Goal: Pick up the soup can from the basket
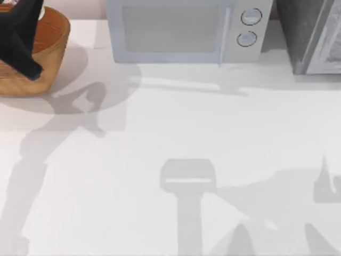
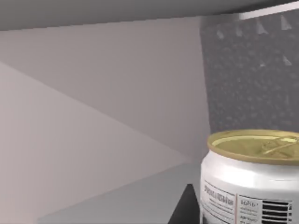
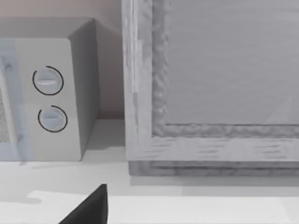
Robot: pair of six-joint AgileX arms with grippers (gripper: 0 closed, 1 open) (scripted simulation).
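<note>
The soup can (image 2: 252,186) shows very close in the left wrist view, with a dull gold round end and a white label with print and a barcode. One dark finger (image 2: 186,210) of my left gripper lies against its side, so the gripper looks shut on the can. From above, my black left arm (image 1: 21,37) hangs over the woven basket (image 1: 53,48) at the table's far left corner and hides much of its orange-brown inside. One dark finger (image 3: 88,210) of my right gripper pokes into the right wrist view, low over the white table.
A pale grey microwave (image 1: 181,29) with two round knobs stands at the back centre. A grey textured cabinet (image 1: 314,34) stands at the back right. The white table (image 1: 170,160) carries only the arms' shadows across its middle and front.
</note>
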